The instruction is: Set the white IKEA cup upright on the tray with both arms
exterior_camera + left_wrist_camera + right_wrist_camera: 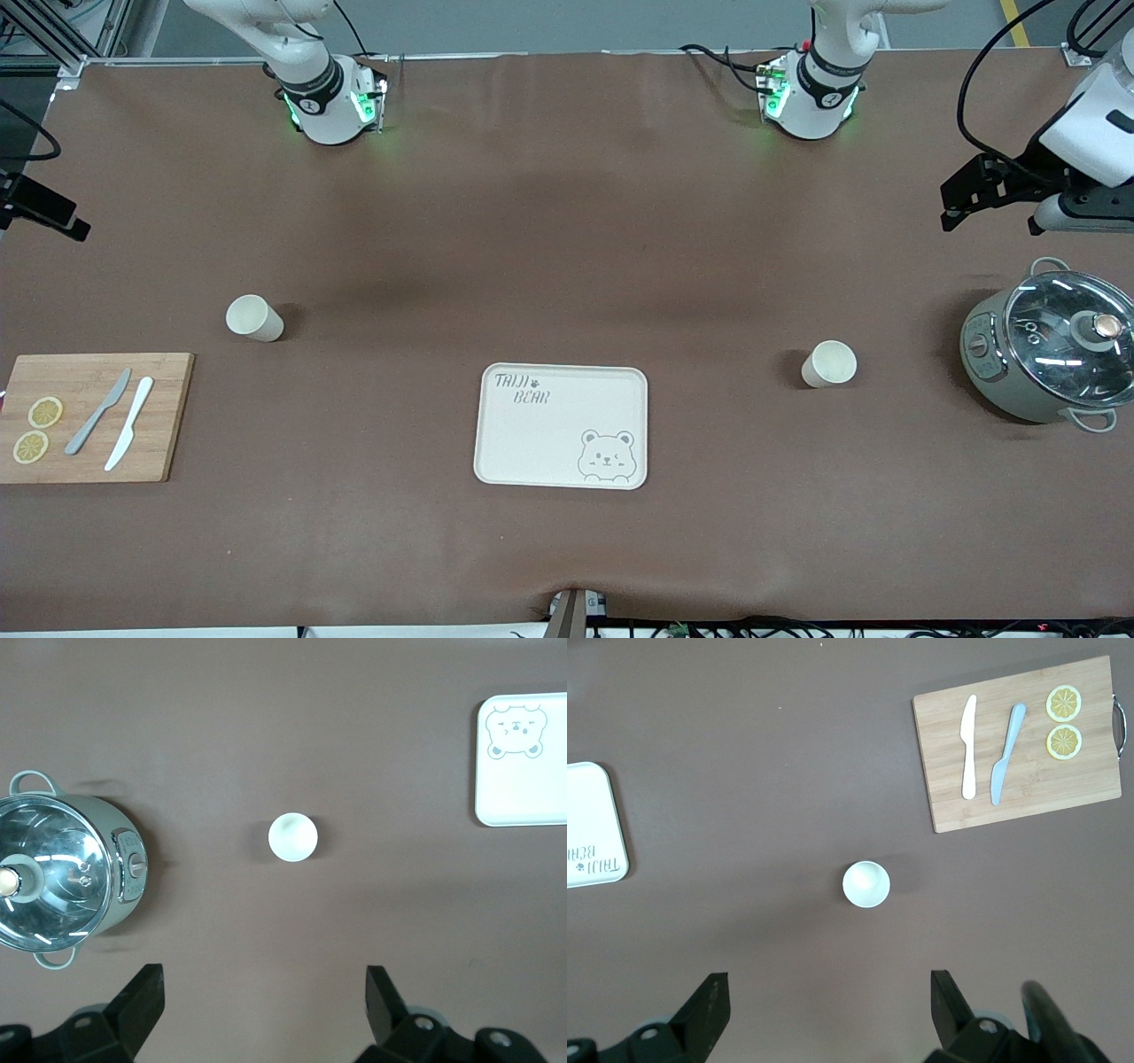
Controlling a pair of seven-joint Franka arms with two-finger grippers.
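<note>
Two white cups stand open end up on the brown table. One cup (254, 317) is toward the right arm's end and also shows in the right wrist view (866, 883). The other cup (829, 363) is toward the left arm's end and also shows in the left wrist view (293, 837). The cream "TAIJI BEAR" tray (532, 434) lies between them, nearer the front camera, with nothing on it. My left gripper (966, 197) hangs open and empty high over the table near its cup (264, 992). My right gripper (44, 213) hangs open and empty high near its cup (830, 992).
A wooden cutting board (159, 416) with two knives and two lemon slices lies at the right arm's end. A grey-green pot (1001, 372) with a glass lid stands at the left arm's end, beside the cup there.
</note>
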